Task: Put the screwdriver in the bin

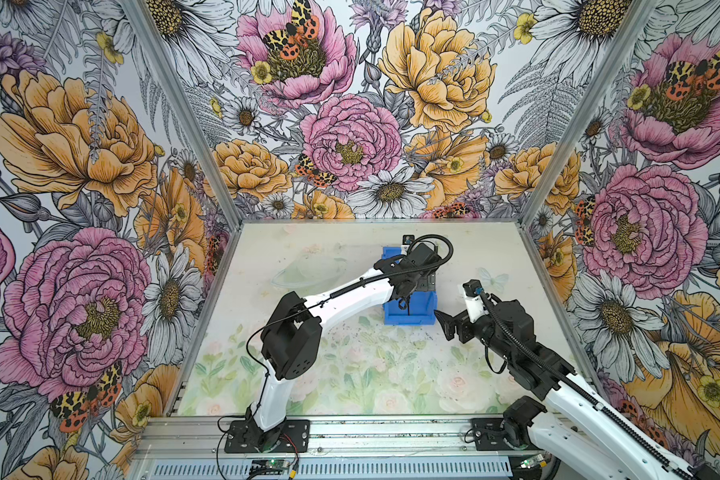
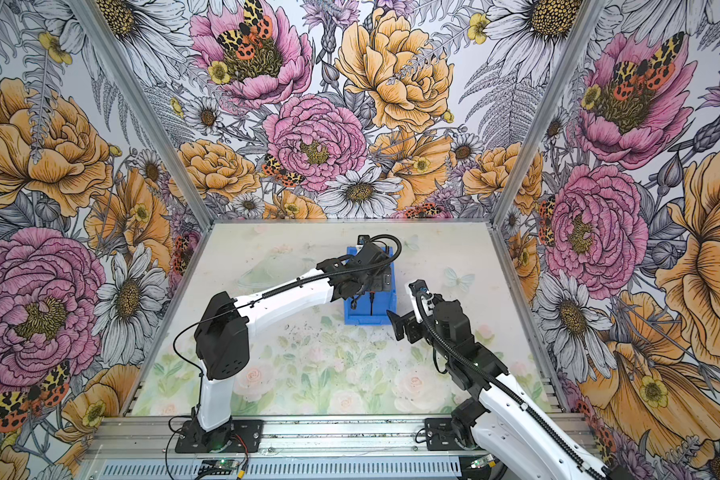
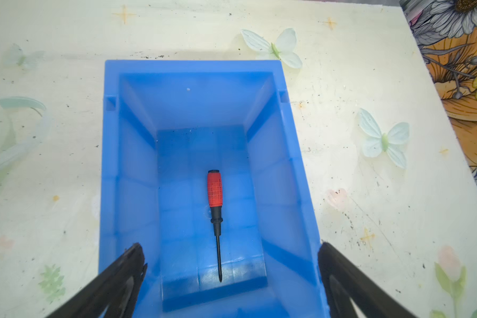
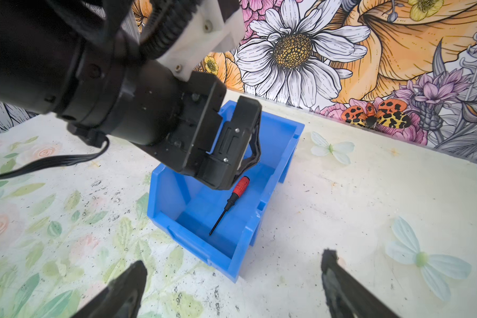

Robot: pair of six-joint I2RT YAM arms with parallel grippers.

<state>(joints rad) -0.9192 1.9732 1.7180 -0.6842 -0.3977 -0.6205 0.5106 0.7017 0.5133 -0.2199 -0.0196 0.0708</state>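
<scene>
The bin [image 3: 193, 66] stands open-topped on the counter [image 3: 342, 192] and holds one thing: the screwdriver [image 3: 214, 192]. It lies flat on the bin's floor, lengthwise near the middle, clear of both long walls, with its tip toward the lower front lip.

The left tool [image 3: 231, 247] hangs over the bin with its fingers spread wide and nothing between them. The right tool [image 4: 234, 260] is also spread and empty, just outside the bin's front corner.

In both top views the left arm covers most of the bin [image 1: 408, 318]. A thin dark line inside it may be the shaft. In the right wrist view the left tool's black body hides part of the bin's far half.

The bin is smooth bright blue plastic, rectangular, with walls sloping in to the floor and notches in its rim. The screwdriver has a cross-hatched red grip, a black cap and collar, and a slim dark pointed shaft. The counter is pale, with a faint floral print and dark specks.
</scene>
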